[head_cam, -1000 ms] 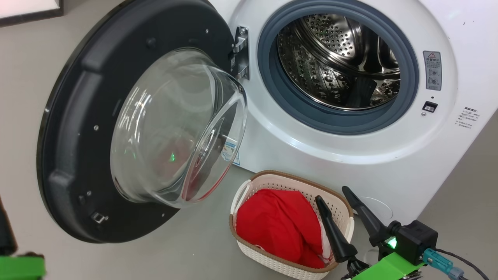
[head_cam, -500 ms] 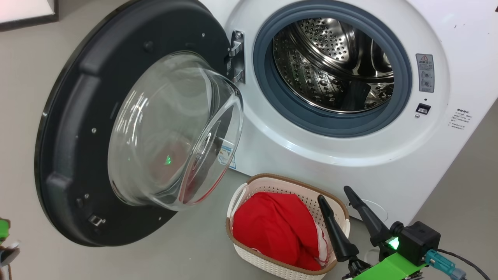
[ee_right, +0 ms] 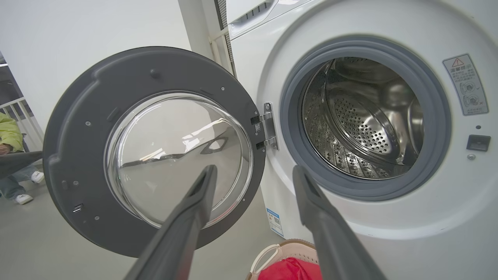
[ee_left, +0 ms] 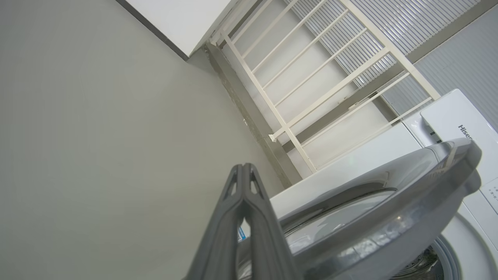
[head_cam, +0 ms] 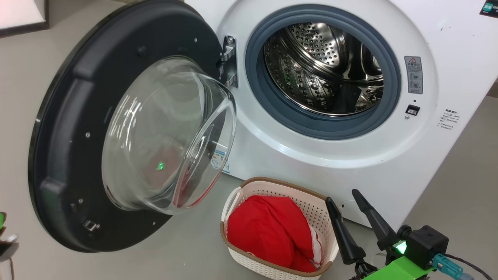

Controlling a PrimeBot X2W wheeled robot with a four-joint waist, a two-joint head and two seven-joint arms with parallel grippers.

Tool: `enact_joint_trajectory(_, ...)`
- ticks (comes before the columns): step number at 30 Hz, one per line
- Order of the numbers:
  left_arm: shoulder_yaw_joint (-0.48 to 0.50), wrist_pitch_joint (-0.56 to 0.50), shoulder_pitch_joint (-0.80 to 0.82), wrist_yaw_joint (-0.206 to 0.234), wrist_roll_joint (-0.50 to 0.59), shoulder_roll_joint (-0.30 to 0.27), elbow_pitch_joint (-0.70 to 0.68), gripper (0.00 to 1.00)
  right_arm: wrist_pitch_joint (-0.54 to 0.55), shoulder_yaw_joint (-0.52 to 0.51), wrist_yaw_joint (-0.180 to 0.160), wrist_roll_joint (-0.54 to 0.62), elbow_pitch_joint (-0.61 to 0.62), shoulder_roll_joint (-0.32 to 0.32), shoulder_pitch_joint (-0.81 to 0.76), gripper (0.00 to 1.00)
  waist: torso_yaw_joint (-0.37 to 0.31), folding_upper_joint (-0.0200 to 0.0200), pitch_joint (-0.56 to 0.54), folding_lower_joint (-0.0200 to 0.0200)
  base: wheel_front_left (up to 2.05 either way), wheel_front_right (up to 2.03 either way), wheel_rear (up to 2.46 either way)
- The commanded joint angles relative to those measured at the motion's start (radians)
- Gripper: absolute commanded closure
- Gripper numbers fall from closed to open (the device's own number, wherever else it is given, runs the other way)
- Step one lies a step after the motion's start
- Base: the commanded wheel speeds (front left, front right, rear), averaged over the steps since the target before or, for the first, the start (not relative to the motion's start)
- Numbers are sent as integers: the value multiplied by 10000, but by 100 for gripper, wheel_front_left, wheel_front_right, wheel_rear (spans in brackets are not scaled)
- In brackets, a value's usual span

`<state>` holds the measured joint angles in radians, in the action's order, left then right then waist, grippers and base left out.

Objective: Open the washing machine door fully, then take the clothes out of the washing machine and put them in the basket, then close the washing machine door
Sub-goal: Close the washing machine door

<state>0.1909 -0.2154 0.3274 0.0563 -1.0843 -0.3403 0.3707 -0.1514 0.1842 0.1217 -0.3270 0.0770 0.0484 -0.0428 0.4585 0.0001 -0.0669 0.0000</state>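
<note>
Washing machine door [head_cam: 66,116] stands swung wide open at the left, hinged to the left edge of the washing machine [head_cam: 350,163], its inner side and bulging glass bowl [head_cam: 167,132] facing the robot. To its right, the grey rubber ring [head_cam: 272,109] frames the drum [head_cam: 323,70], whose perforated steel walls are in plain sight. Near the robot, on the floor [head_cam: 194,252] just in front of the machine and below the drum opening, sits the basket [head_cam: 272,182]. The clothes [head_cam: 268,233] lie inside it as a red heap that fills most of it, with a strip of white trim at the right side.

The left gripper [ee_left: 243,167] has its fingers pressed together and pinches nothing. It points about level beside the door's outer rim; whether it touches the rim cannot be told. The right gripper [head_cam: 342,196] is at the near right, just beside the basket's right end, its fingers [ee_right: 194,210] spread wide apart and holding nothing, pointing toward the machine's front.
</note>
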Motion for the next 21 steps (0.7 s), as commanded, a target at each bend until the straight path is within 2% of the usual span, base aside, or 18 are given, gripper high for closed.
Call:
enact_joint_trajectory(1, 285, -77, 554, -139, -54, -452, -161, 100, -3, 216, 90, 16, 323, 18, 197, 0, -28, -1, -2, 0, 0, 0, 0)
enact_joint_trajectory(8, -48, -570, 740, -457, -298, -309, -29, 100, 46, 219, 90, 42, 399, 18, 160, 0, -153, -1, 11, 0, 0, 0, 0)
enact_joint_trajectory(21, -287, -969, 706, -697, -441, -319, -267, 100, 55, 185, 90, 68, 453, 18, 136, 0, -226, -1, 63, 0, 0, 0, 0)
